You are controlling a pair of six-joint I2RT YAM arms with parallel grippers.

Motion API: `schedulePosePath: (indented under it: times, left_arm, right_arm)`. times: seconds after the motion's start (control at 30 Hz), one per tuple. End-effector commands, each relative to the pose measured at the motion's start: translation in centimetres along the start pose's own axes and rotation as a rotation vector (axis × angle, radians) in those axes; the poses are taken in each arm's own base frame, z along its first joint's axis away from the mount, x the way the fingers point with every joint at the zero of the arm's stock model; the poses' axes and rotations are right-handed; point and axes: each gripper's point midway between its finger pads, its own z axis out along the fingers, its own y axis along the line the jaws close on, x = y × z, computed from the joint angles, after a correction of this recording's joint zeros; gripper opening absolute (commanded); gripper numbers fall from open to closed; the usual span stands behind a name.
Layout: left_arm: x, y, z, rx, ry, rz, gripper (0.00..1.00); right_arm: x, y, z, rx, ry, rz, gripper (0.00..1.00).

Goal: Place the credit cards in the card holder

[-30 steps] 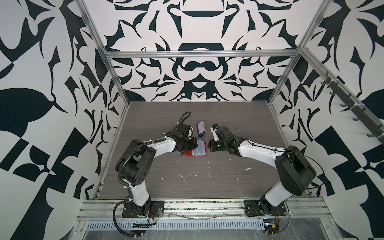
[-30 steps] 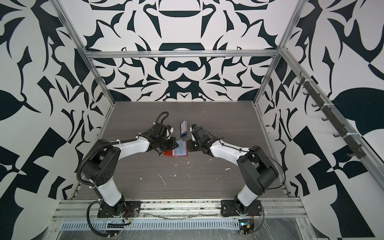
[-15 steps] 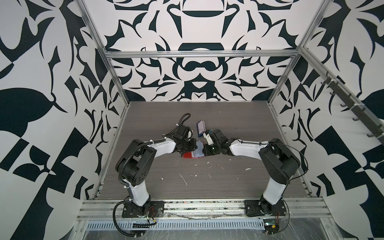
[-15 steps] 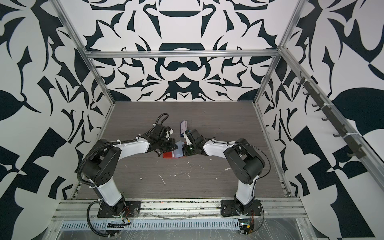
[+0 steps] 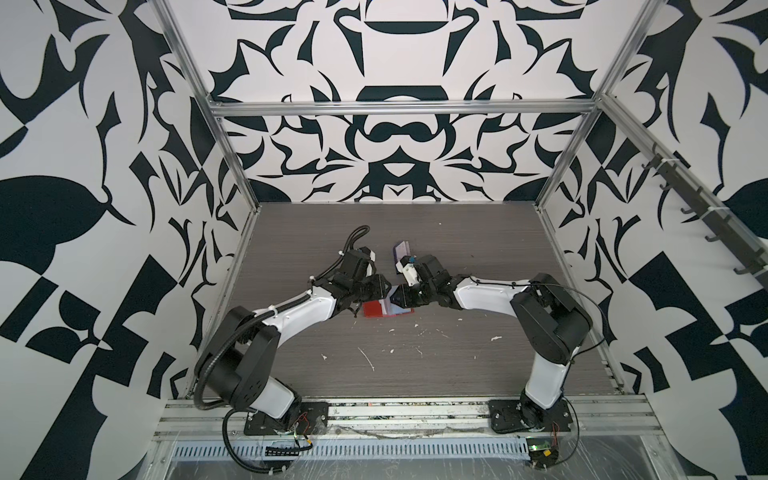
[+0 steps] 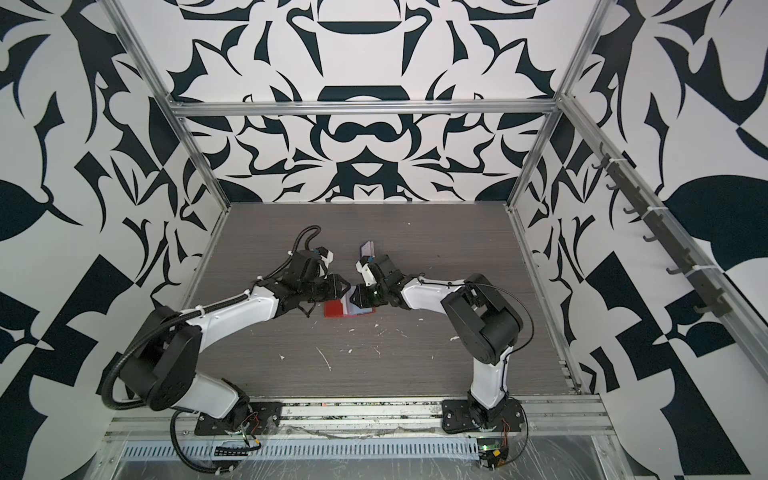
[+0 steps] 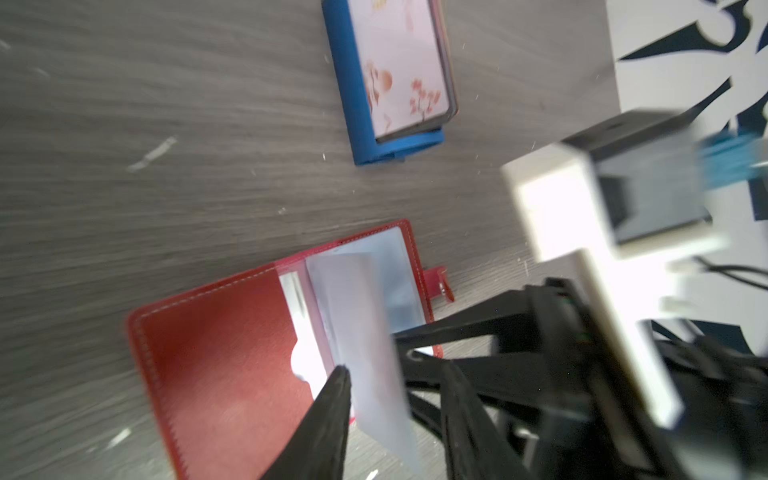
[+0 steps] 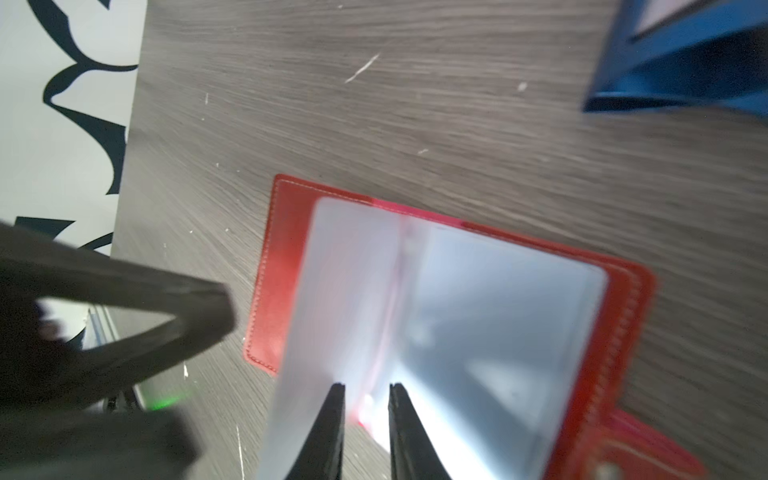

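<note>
on the left, the left gripper has its jaws apart, a clear sleeve page standing loose between them. the card holder lies open on the table. the right gripper, jaws slightly apart and clamping nothing, hovers over its sleeves. the credit cards sit in the blue rack just beyond. risk: unheld pages may flop shut, and 2 grippers this close could collide.
</note>
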Motion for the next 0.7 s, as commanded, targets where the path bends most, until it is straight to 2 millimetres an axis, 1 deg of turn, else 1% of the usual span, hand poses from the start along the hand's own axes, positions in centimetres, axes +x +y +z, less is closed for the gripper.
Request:
schedulePosePath:
  times: [0.0, 0.1, 0.17, 0.27, 0.4, 0.53, 0.67]
  left_arm:
    - [0.1, 1.2, -0.3, -0.053, -0.027, 0.017, 0.39]
    - [0.5, 1.2, 0.2, -0.044, -0.004, 0.017, 0.34]
    - [1.0, 1.3, 0.8, -0.043, 0.024, 0.012, 0.27]
    - [1.8, 1.9, 1.8, -0.056, 0.073, 0.001, 0.23]
    - [3.4, 3.8, 3.0, -0.130, 0.138, -0.021, 0.20]
    - [4.9, 5.7, 3.8, -0.197, 0.184, -0.037, 0.19]
    - [5.3, 6.6, 4.0, -0.236, 0.192, -0.038, 0.20]
  right_arm:
    - [-1.2, 2.4, 0.2, -0.072, -0.013, -0.037, 0.26]
    - [-0.9, 2.2, 0.8, -0.056, 0.002, -0.034, 0.27]
    - [-0.8, 1.8, 1.0, -0.034, 0.007, -0.031, 0.26]
    - [-0.5, 1.2, 1.4, -0.007, 0.019, -0.024, 0.23]
    - [-0.5, 0.6, 1.4, 0.029, 0.014, -0.020, 0.21]
    - [-0.8, -0.2, 0.8, 0.087, -0.011, -0.017, 0.21]
    - [-1.8, -0.6, -0.9, 0.152, -0.070, -0.028, 0.21]
